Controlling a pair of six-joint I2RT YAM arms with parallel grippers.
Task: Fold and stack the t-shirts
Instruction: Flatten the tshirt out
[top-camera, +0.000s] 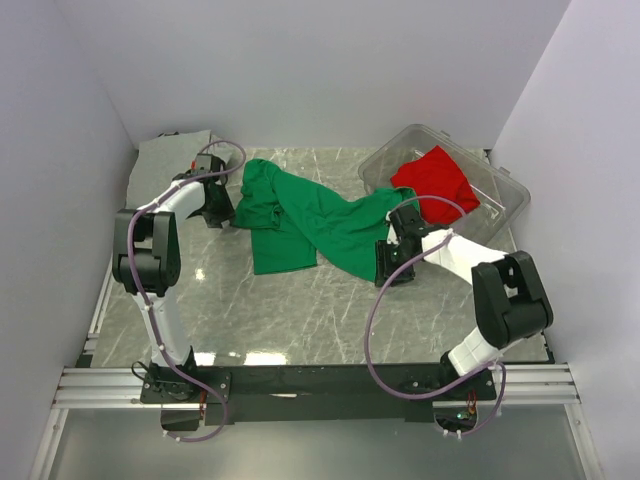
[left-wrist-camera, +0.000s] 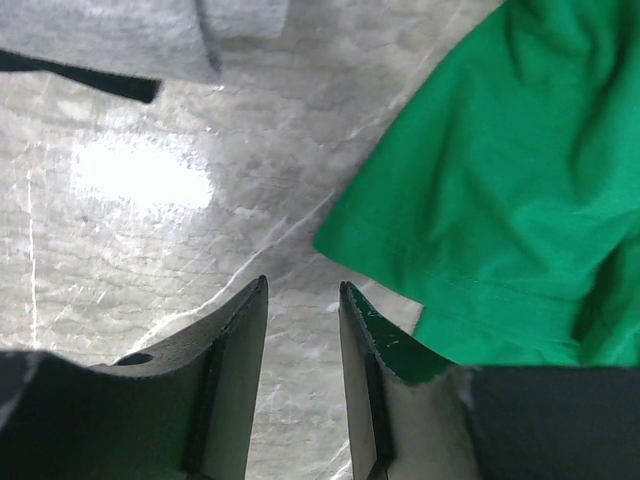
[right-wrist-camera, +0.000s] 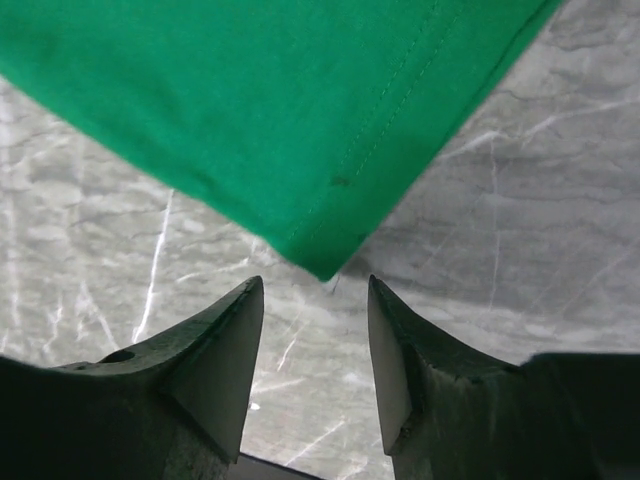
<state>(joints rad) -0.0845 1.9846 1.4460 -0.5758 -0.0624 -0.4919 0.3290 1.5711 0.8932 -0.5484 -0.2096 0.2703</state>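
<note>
Green t-shirt (top-camera: 305, 222) lies crumpled and unfolded across the middle of the table (top-camera: 300, 310), running from left of centre down toward the right. Step in hand, by my reading: taking hold of this shirt at two ends to spread it flat before any fold. Left gripper (left-wrist-camera: 302, 292) sits at the shirt's left end, fingers spread, only bare marble between them. In the left wrist view the green edge lies just right of the jaws, not touched. Right gripper (right-wrist-camera: 315, 284) is low over the table at the shirt's lower right, jaws apart, nothing held. A hemmed corner of the green cloth points straight at the gap, just short of it. Next move likely calls for each gripper to advance onto its edge, slip one finger under the cloth and close on a single layer, then draw apart evenly. Risk: pinching a doubled fold, or nudging the corner away. Grey t-shirt (top-camera: 172, 158) sits at upper left of the top view, near the back wall. It looks flat, perhaps already folded, but I cannot confirm that. Clear plastic bin (top-camera: 505, 195) at upper right holds the red t-shirt (top-camera: 435, 180), bunched and unfolded, with nothing else seen inside. The green shirt's right end reaches the bin's near-left wall; whether it touches cannot be told.
</note>
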